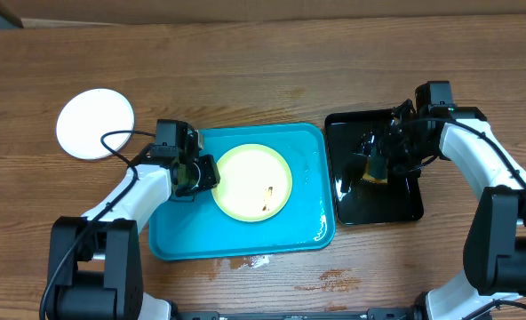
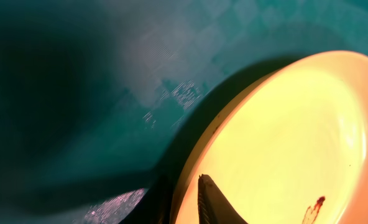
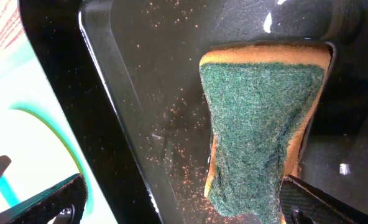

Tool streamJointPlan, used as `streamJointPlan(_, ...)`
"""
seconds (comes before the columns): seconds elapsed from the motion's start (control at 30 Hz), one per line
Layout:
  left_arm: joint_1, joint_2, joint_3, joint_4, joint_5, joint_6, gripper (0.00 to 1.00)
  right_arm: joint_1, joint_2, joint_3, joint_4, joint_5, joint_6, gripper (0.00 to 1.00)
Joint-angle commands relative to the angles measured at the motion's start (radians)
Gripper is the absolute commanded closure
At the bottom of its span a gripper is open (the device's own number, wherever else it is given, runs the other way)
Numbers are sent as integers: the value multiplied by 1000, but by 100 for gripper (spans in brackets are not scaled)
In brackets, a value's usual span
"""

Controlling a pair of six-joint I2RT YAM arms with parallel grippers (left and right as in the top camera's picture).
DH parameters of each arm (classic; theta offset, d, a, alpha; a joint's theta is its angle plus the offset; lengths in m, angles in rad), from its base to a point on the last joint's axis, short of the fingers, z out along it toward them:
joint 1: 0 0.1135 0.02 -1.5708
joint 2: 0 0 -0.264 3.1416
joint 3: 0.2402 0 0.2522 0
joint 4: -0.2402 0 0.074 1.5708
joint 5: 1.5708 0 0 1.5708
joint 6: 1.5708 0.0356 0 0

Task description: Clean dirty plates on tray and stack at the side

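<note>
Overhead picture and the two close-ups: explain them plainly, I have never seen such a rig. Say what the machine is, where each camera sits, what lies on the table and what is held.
The machine is two robot arms at a wooden table, each ending in a two-finger gripper. One camera looks down from above; the other two ride on the wrists. On the table lie a white plate, a turquoise tray holding a smudged pale yellow plate, and a black tray with a green sponge. The left gripper appears to pinch the pale yellow plate's rim. The right gripper stands open around the sponge, holding nothing.
</note>
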Motion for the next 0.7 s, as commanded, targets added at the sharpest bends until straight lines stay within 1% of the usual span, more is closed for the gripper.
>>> streamJointPlan(0.0,-13,8,-9,29,21,15,82,5,3,1,3,3,-3,0)
streamJointPlan(0.23,-28,8,-8,75,11,111,80,5,3,1,3,3,-3,0)
streamJointPlan(0.33,-49,8,-8,85,-75,140,81,5,3,1,3,3,-3,0)
streamJointPlan(0.43,-80,8,-8,90,-135,153,83,5,3,1,3,3,-3,0)
streamJointPlan(0.53,-119,8,-8,93,-142,166,86,5,3,1,3,3,-3,0)
streamJointPlan(0.57,-135,8,-8,93,-154,165,88,5,3,1,3,3,-3,0)
streamJointPlan(0.67,-170,8,-3,80,-209,119,92,5,3,1,3,3,-3,0)
